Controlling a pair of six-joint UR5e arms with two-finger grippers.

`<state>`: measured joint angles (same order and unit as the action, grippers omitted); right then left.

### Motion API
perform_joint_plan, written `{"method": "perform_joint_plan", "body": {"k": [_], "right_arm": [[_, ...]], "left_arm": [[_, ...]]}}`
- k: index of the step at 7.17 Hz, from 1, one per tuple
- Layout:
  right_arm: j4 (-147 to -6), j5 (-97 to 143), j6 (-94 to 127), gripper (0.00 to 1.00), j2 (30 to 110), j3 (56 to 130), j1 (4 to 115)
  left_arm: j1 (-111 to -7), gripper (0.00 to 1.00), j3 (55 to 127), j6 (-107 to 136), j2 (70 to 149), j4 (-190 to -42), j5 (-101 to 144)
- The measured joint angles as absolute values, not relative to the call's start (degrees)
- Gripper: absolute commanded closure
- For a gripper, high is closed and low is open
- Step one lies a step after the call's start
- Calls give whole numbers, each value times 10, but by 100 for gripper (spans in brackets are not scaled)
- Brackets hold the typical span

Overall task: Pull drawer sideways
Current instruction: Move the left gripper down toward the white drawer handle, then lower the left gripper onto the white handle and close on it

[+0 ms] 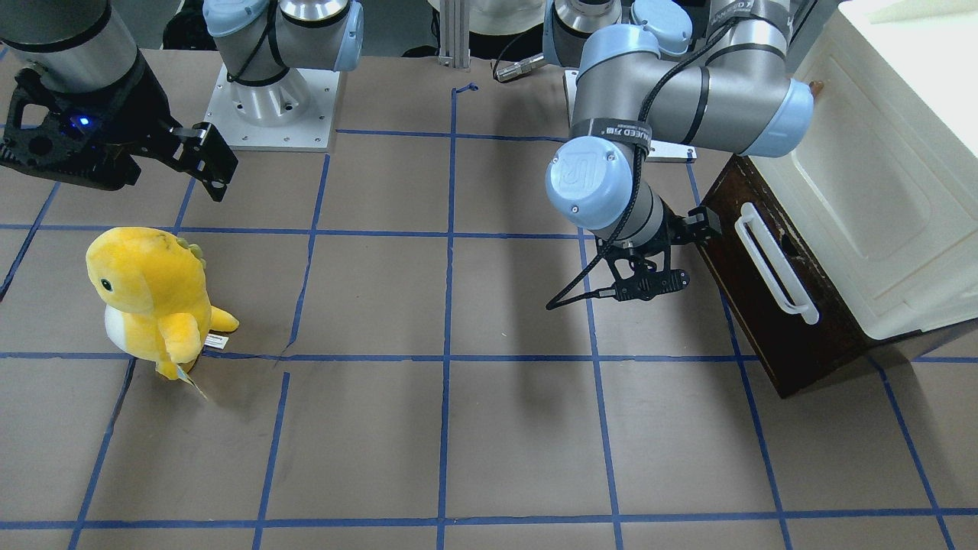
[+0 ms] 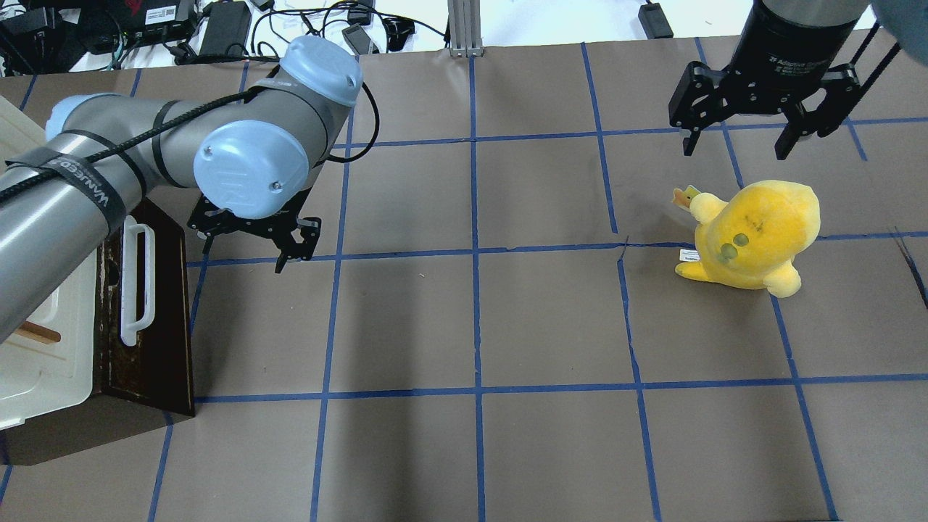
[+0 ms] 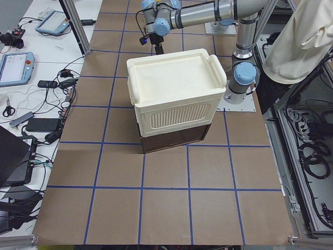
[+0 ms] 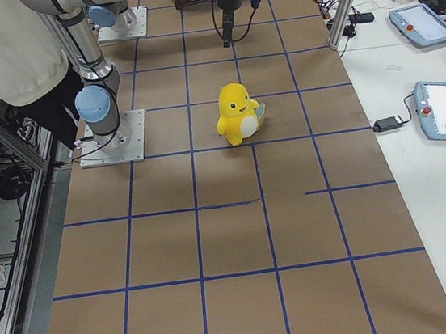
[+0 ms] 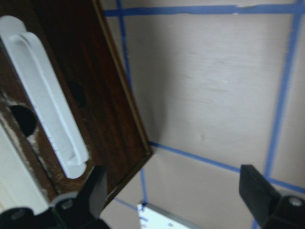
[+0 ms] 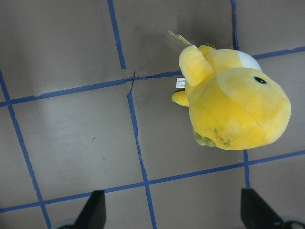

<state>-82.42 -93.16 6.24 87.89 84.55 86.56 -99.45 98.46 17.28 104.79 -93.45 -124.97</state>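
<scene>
Presently, item one: drawer (image 1: 795, 336), dark brown wooden front, at the right edge of the front-facing view and the lower left of the overhead view, seated beneath a cream-white cabinet (image 1: 879, 191); how far it is drawn out cannot be told. Fitted to its front: one long white bar handle (image 1: 775, 263), ungripped. Item two: left gripper (image 2: 250, 246), fingers spread wide and empty, hanging near the far end of the drawer front, apart from the wood and the bar; in its wrist view the handle lies in the upper left of the frame, outside the gap between the fingers. Item three: right gripper (image 2: 734, 145), likewise spread and empty, upper right of the overhead view, above a yellow plush toy (image 2: 754, 232), well apart from the drawer. Item four: table (image 1: 458, 428), brown surface with blue tape grid. Hazards, as judged: with the bar off to one side, a closing move could catch the drawer's edge or strike the wood; a grasp near the bar's end may twist and jam the drawer; nothing visible anchors the cabinet, so a pull could drag the whole unit.
</scene>
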Motion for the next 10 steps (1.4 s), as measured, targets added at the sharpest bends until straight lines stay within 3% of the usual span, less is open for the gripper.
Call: {"method": "perform_joint_plan", "body": {"k": [2,10], "right_arm": [[-824,-932,62,0,879,846,865],[-824,-932,62,0,879,846,866]], "left_arm": [[-995,0,1020,173,1054,-934,-1307],[-995,0,1016,171,1064,-935,-1353]]}}
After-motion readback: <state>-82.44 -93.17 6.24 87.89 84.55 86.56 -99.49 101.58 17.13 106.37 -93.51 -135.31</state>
